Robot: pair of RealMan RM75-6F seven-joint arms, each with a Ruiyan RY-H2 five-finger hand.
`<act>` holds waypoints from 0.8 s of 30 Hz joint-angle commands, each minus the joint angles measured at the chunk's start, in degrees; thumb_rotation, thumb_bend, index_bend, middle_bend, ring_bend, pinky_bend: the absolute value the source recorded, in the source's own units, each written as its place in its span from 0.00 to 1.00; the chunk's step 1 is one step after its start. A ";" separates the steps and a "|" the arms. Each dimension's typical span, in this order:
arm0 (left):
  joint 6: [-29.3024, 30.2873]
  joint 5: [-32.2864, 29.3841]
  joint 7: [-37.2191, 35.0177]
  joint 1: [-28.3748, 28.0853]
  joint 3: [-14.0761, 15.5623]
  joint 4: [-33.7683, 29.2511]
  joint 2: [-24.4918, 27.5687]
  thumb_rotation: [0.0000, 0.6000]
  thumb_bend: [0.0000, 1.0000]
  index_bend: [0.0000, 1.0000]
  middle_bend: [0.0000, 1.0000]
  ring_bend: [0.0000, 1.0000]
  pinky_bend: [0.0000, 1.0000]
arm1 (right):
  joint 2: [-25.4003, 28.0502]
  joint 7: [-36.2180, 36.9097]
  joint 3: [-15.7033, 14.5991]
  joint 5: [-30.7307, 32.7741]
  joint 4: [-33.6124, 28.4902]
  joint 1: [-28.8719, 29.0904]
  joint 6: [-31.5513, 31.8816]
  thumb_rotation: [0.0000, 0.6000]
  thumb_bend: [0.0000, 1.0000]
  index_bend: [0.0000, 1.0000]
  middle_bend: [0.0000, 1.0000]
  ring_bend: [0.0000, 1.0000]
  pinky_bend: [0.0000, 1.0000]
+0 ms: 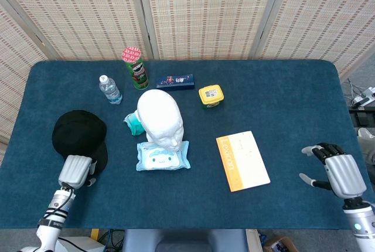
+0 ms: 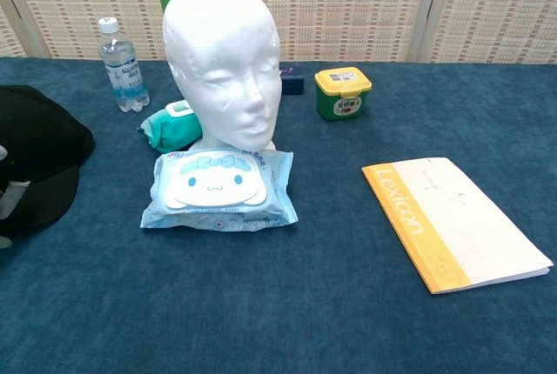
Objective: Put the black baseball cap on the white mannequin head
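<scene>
Where the head view shows the blue table [image 1: 281,99], the black baseball cap [image 1: 79,136] lies at centre left, well left of the white mannequin head [image 1: 160,119] standing mid-frame. The left hand [image 1: 75,171] sits at the cap's lower edge; whether it grips cannot be told. At lower right, the right hand [image 1: 337,172] hovers with fingers spread, holding nothing. In the chest view, the cap [image 2: 39,165] fills the left edge, the mannequin head [image 2: 224,65] stands upper centre behind a wipes pack [image 2: 222,188].
</scene>
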 commanded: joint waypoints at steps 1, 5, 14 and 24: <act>0.20 -0.17 -0.08 -0.10 0.03 0.05 -0.04 1.00 0.03 0.71 0.86 0.60 0.66 | -0.01 0.22 -0.04 -0.15 0.00 -0.11 0.31 1.00 0.05 0.38 0.45 0.31 0.32; 0.26 -0.59 -0.22 -0.23 0.20 0.31 -0.03 1.00 0.03 0.71 0.86 0.60 0.66 | -0.03 0.43 -0.05 -0.23 0.09 -0.16 0.47 1.00 0.05 0.38 0.45 0.31 0.32; -0.07 -1.70 -0.49 -0.78 0.36 2.27 -0.75 1.00 0.03 0.71 0.86 0.60 0.66 | -0.02 0.19 0.01 -0.01 0.01 -0.05 0.21 1.00 0.05 0.38 0.45 0.31 0.32; 0.05 -2.18 -1.19 -0.94 0.79 3.84 -1.31 1.00 0.03 0.71 0.86 0.60 0.66 | -0.04 0.03 0.03 0.02 -0.07 -0.07 0.27 1.00 0.05 0.38 0.45 0.31 0.32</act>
